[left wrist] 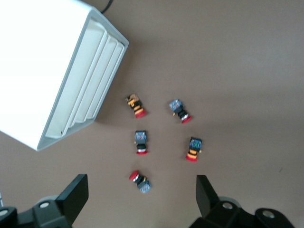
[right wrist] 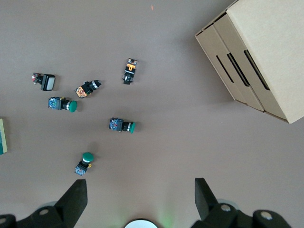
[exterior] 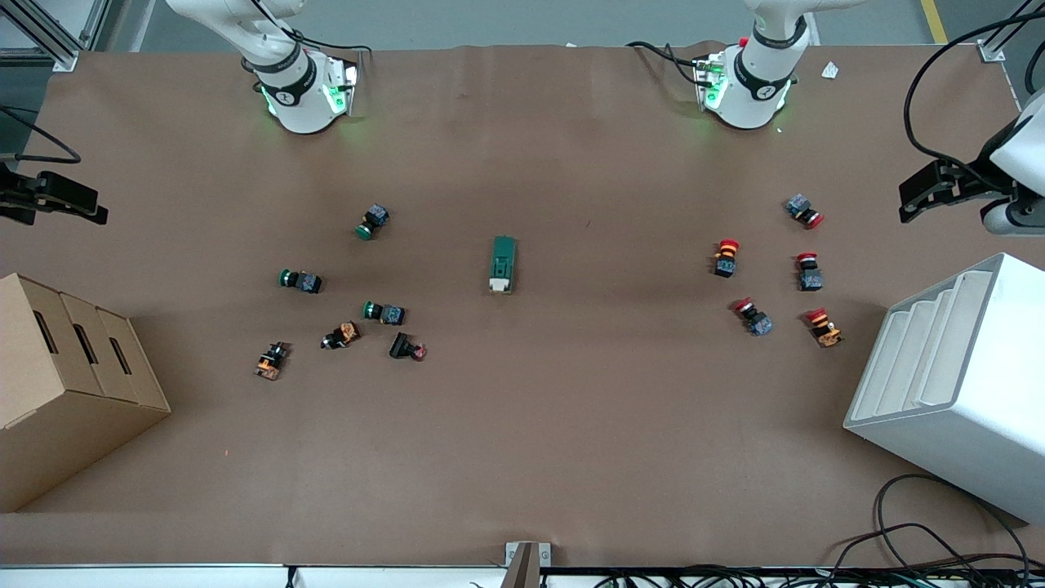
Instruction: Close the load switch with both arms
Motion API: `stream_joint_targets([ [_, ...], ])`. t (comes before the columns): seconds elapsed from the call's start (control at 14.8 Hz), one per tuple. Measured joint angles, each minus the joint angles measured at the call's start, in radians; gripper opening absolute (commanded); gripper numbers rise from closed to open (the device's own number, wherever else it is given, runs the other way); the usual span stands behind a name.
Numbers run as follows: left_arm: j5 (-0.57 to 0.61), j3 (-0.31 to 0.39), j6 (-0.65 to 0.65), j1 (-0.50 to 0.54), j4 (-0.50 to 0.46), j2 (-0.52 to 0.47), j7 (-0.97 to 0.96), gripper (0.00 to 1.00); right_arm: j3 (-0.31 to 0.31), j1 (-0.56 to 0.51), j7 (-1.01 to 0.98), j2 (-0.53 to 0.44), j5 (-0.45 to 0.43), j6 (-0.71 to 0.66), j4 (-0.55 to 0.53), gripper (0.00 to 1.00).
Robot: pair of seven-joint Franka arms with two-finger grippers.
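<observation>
The load switch (exterior: 503, 264), a dark green oblong block with a white end, lies flat in the middle of the table, with nothing touching it. Only its edge shows in the right wrist view (right wrist: 2, 136). My left gripper (exterior: 908, 200) hangs open and empty high over the left arm's end of the table, above the red mushroom buttons (left wrist: 140, 180). In its own view the left gripper (left wrist: 142, 199) has its jaws wide apart. My right gripper (exterior: 96, 208) hangs open and empty over the right arm's end; in its own view the right gripper (right wrist: 141, 199) is over bare table.
Green-capped push buttons (exterior: 373, 221) and other small switches (exterior: 271, 360) lie scattered toward the right arm's end. Several red mushroom buttons (exterior: 726, 257) lie toward the left arm's end. A cardboard box (exterior: 57, 392) and a white slotted rack (exterior: 955, 384) stand at the table's ends.
</observation>
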Motion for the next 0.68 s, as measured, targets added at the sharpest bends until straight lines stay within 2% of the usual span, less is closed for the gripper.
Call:
stream_joint_targets([
  [0.34, -0.068, 0.002, -0.075, -0.023, -0.028, -0.032, 0.008, 1.0, 0.012, 0.0, 0.0, -0.057, 0.0, -0.022, 0.0, 1.0],
  [0.68, -0.091, 0.004, -0.027, -0.034, -0.116, -0.099, 0.008, 1.0, 0.032, -0.014, 0.0, -0.064, -0.002, -0.02, -0.007, 1.0],
])
